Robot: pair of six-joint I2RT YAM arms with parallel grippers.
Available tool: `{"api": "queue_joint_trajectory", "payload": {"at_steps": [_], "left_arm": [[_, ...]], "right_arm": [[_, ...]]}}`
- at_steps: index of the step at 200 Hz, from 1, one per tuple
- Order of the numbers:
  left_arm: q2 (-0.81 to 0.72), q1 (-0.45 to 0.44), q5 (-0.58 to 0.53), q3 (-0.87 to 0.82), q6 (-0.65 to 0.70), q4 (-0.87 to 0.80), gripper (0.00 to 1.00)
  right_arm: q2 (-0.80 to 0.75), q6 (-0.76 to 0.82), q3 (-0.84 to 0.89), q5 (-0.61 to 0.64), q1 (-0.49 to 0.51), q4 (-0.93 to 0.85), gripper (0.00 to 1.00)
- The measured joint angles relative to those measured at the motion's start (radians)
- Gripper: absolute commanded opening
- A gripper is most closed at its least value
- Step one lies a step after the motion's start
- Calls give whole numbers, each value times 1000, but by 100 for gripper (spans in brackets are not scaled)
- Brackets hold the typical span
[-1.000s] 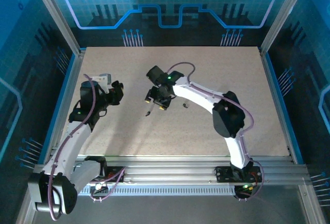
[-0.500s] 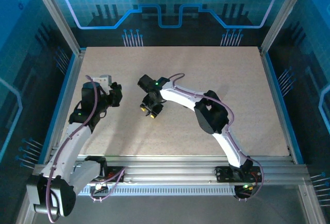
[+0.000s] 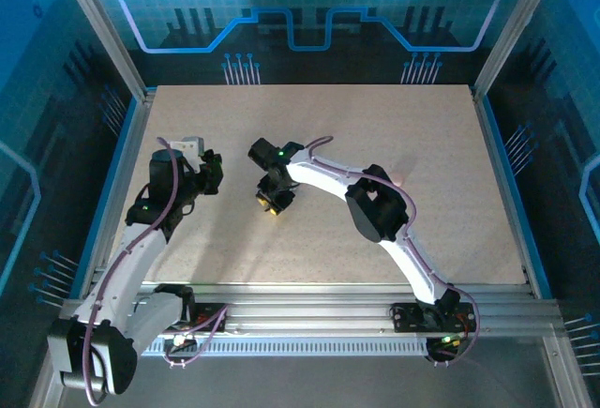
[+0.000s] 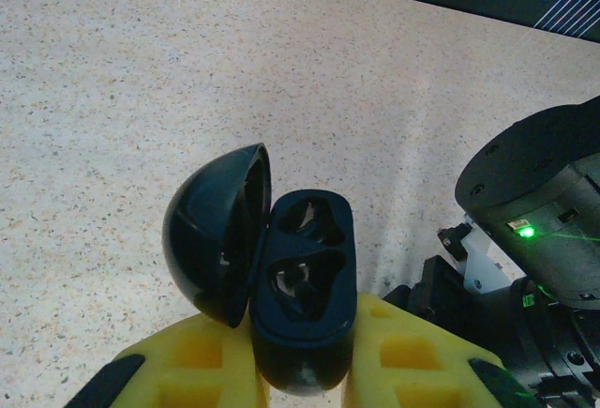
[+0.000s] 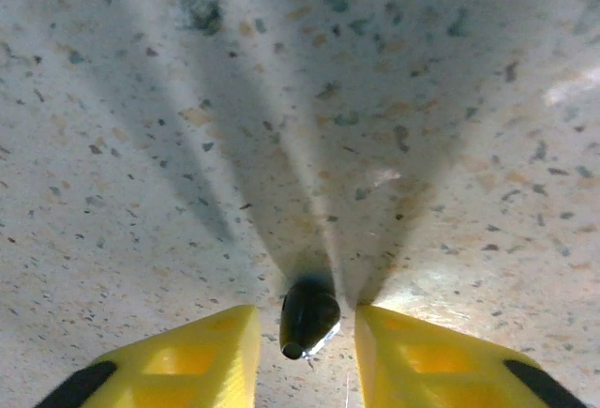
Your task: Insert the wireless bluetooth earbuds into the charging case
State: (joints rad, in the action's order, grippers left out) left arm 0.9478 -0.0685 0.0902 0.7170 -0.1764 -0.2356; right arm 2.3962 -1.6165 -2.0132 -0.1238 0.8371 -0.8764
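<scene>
A dark, oval charging case stands upright between the yellow fingers of my left gripper, which is shut on its lower body. Its domed lid hangs open to the left, and both earbud sockets look empty. From above, the left gripper is at the table's left. One black earbud lies on the table between the yellow fingers of my right gripper, with a gap on each side. That gripper is open and low over the table, just right of the left one.
The speckled beige table is bounded by aluminium rails and blue walls. My right arm's black wrist with a green light sits close to the right of the held case.
My right gripper has swung left and toward the near edge, and has come down over the earbud. The left arm with the case has hardly moved.
</scene>
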Motion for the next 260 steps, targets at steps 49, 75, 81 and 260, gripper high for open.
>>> {"api": "queue_joint_trajectory", "payload": {"at_steps": [49,75,81,260], "left_arm": [[0,0,0,0,8,0,18],[0,0,0,0,19,0,18],[0,0,0,0,21,0,18],[24,-153,143,-163,0,196,15]], "right_arm": [[4,0,-5,4,0,-18,24],[4,3,-4,5,-1,-24,21],[3,5,-3,6,-1,-23,20],[-570,307,642,353,-23,218,17]]}}
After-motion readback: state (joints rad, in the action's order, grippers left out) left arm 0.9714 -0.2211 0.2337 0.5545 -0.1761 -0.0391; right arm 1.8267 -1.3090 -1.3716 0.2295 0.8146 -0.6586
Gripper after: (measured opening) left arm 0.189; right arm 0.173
